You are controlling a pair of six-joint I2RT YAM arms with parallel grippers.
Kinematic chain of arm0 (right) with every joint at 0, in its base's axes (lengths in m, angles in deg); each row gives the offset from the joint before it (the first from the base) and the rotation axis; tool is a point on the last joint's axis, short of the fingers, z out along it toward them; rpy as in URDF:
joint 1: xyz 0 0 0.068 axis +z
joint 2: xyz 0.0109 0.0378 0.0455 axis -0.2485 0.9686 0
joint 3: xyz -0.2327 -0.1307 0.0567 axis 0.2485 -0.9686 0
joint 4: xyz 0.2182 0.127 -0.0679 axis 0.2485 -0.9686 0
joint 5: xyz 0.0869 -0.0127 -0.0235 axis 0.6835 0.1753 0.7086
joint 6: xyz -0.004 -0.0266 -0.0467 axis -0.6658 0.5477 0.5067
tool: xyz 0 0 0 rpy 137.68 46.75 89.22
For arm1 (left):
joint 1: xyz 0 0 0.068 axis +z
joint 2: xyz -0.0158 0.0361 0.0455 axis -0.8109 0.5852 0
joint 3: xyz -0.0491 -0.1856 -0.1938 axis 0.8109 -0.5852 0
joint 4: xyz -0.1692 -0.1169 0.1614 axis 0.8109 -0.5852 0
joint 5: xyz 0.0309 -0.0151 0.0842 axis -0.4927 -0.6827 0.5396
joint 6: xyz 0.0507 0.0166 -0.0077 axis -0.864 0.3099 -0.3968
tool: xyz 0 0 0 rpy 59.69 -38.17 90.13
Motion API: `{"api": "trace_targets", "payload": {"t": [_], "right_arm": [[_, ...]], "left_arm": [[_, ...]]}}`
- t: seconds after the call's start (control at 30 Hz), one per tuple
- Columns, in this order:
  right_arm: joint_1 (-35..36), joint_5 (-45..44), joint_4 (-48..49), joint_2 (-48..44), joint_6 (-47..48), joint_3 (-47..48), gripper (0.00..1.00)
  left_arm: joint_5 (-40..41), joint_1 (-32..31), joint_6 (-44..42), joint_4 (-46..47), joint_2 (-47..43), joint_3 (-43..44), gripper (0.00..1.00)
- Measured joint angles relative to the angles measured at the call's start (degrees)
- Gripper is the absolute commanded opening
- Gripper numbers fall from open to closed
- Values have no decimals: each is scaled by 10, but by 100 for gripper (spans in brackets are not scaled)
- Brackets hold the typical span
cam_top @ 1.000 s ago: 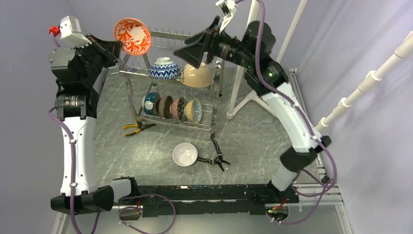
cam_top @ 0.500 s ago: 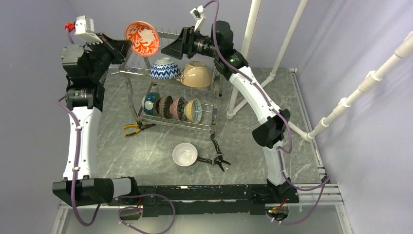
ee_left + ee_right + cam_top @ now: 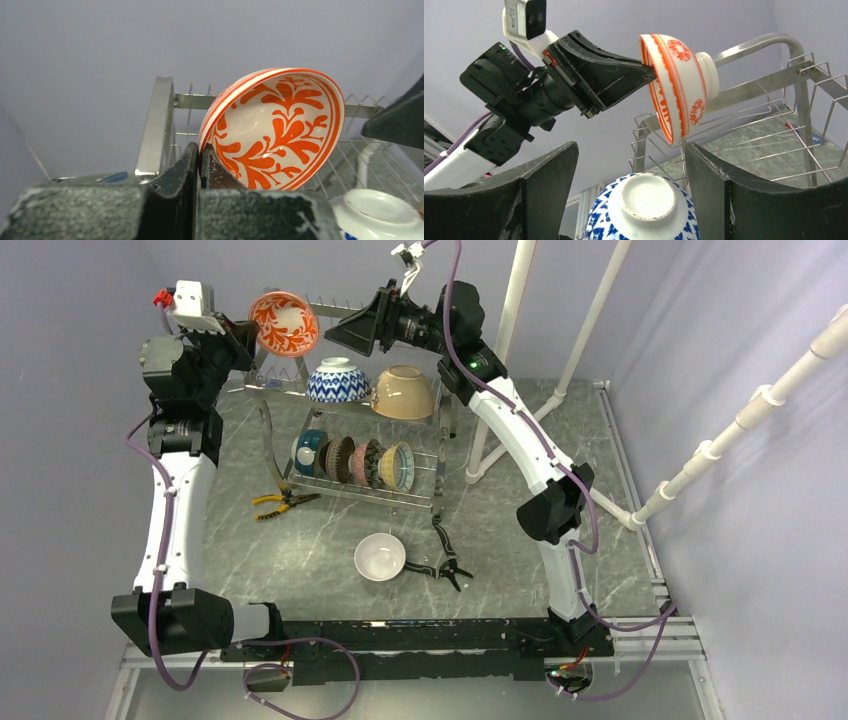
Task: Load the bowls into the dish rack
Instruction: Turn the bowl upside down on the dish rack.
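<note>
1. Left arm (image 3: 170,510): base at the near-left corner, stretched up along the left edge toward the far-left corner.
2. Left gripper (image 3: 200,152): raised high, jaws pinched on the rim of the red-patterned bowl (image 3: 280,130), which is held on edge.
3. Right arm (image 3: 530,450): base toward the near-right corner, elbow bent partway up, forearm reaching to the far edge.
4. Right gripper (image 3: 631,147): raised high, jaws spread wide, pointing left at the left gripper.

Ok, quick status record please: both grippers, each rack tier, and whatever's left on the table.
left gripper: shut on red-patterned bowl rim, bowl on edge at dish rack top
right gripper: open, over zigzag bowl
upper tier: zigzag bowl, tan bowl, both upside down
lower tier: row of bowls on edge
table: white bowl upright, not loaded
</note>
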Motion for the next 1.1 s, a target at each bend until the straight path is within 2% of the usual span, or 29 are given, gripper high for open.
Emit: {"api": "trace_targets", "payload": {"t": [0.23, 0.47, 0.63, 0.83, 1.1], "right_arm": [[0, -1, 7, -2, 6, -25, 82], [0, 0, 5, -11, 18, -41, 79], [1, -6, 0, -60, 33, -113, 79], [1, -42, -31, -143, 69, -199, 80], [1, -76, -44, -248, 103, -248, 81]], "left_arm": [[11, 0, -102, 24, 16, -4, 3], [12, -22, -232, 59, 11, -45, 3], [30, -70, -327, 59, 2, -72, 3], [102, -127, -419, 63, -13, -83, 3], [150, -134, -487, 69, -50, -116, 3]]}}
